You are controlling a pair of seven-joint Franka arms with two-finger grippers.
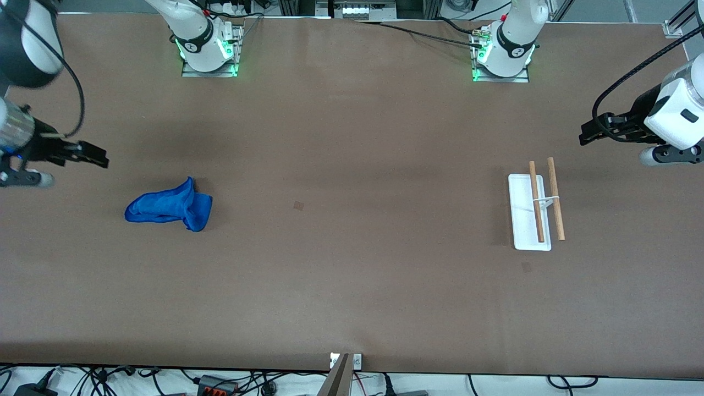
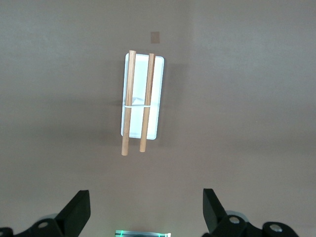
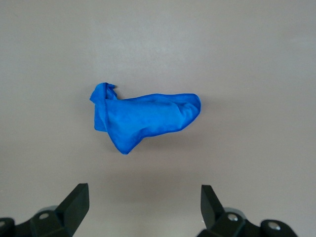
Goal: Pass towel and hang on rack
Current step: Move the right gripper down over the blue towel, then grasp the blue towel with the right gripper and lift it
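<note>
One towel lies on the brown table toward the right arm's end, a small royal-blue cloth, fuzzy and crumpled into a lump with one corner poking up. One rack sits well apart from it toward the left arm's end: a flat white base carrying two thin wooden rods side by side on a white support. There are two grippers. The right gripper hangs in the air near the towel, its fingers spread wide with nothing between them, the towel clear of both. The left gripper hangs near the rack, fingers likewise spread and empty.
</note>
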